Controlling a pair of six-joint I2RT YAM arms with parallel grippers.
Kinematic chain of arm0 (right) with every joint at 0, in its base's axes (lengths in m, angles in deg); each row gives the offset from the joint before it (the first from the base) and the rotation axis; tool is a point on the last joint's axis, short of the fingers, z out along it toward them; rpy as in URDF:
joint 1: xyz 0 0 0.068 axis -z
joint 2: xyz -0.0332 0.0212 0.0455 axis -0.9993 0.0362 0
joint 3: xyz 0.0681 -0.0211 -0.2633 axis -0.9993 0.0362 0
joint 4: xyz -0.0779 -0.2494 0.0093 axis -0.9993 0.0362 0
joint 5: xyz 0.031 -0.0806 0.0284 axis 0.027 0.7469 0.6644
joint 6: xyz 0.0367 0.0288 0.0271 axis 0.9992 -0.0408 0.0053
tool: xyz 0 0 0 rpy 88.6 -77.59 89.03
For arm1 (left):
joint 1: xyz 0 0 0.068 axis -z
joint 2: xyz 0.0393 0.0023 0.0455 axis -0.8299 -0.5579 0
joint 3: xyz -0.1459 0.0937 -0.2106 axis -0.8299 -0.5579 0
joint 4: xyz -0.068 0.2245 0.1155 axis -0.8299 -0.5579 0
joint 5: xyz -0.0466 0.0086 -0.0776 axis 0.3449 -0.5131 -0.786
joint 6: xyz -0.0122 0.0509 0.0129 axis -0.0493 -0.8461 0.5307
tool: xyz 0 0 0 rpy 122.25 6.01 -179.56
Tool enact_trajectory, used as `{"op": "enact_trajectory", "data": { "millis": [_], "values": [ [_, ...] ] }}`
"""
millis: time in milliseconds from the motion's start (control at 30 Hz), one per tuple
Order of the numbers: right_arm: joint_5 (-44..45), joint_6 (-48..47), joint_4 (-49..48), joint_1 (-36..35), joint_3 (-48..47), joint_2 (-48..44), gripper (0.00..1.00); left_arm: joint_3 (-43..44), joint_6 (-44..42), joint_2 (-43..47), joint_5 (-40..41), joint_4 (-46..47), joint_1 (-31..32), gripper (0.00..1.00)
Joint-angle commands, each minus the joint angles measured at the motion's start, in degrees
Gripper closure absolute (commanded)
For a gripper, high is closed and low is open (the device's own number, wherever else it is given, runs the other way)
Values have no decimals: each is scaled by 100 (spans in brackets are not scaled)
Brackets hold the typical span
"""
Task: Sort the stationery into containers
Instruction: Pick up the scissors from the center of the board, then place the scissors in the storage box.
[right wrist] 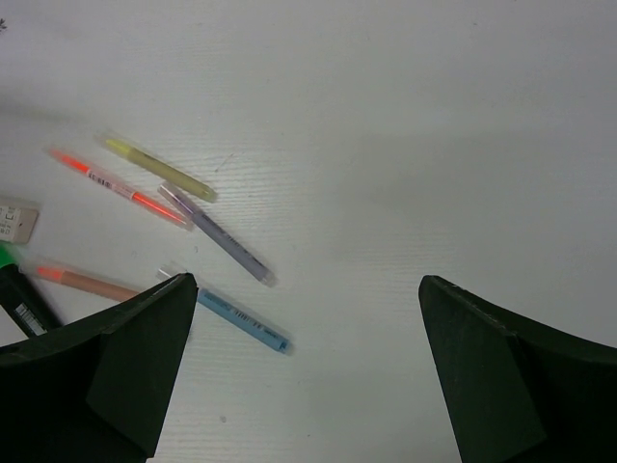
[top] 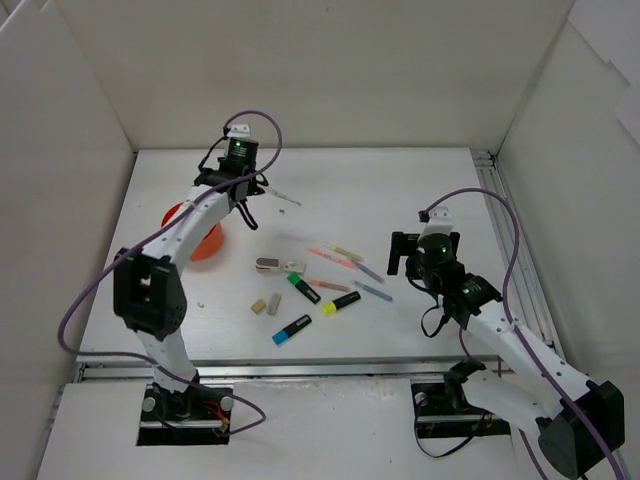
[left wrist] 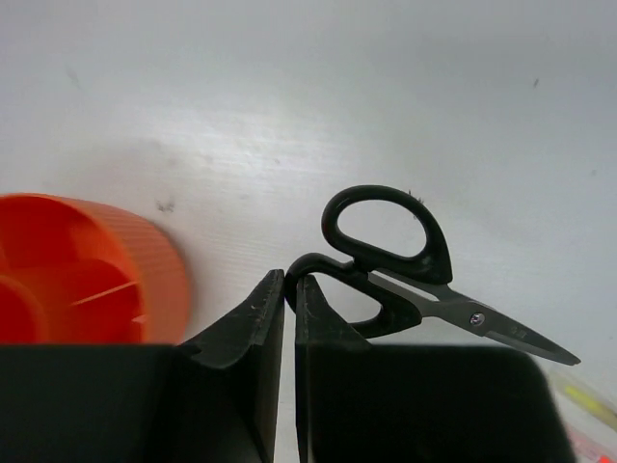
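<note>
The scissors (left wrist: pixel 434 275) have smooth, faintly glossy black plastic handles and dull grey metal blades with a bright rivet. At eight o'clock from them, the holder (left wrist: pixel 154 280) is semi-gloss orange plastic with a finely ribbed outer wall. The table (left wrist: pixel 289 106) is matt white, faintly grained and scuffed. The pens (right wrist: pixel 217 236) look like translucent plastic.

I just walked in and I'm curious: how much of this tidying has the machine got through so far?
Barely begun. Done: nothing seen; the visible compartments of the orange holder look empty. In hand: the left gripper looks pinched shut on the scissors by a handle, beside the holder. Left: the pastel pens under the open right gripper, three highlighters, two erasers and a grey-white piece, all on the table.
</note>
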Motion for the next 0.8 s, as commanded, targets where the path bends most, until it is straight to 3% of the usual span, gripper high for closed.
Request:
{"op": "enact_trajectory", "data": {
  "millis": [0, 167, 367, 500, 667, 767],
  "values": [
    [50, 58, -192, 46, 51, -111, 2, 406, -459, 1232, 1237, 26, 29, 100],
    [138, 41, -192, 29, 113, -243, 2, -103, -933, 2232, 2439, 165, -559, 100],
    [287, -3, -183, 20, 113, -182, 2, -885, -1549, 3156, 3101, 788, -1596, 100],
    [340, -21, -184, 2, 52, -50, 2, -1166, -2014, 3402, 3208, 1079, -1913, 100],
    [349, -47, -192, -6, 7, 73, 2, -1606, -2470, 3525, 2541, 1624, -1913, 100],
    [384, -47, -183, -15, 16, 65, 2, -1852, -2865, 3351, 2530, 1906, -1678, 100]
  ]
}}
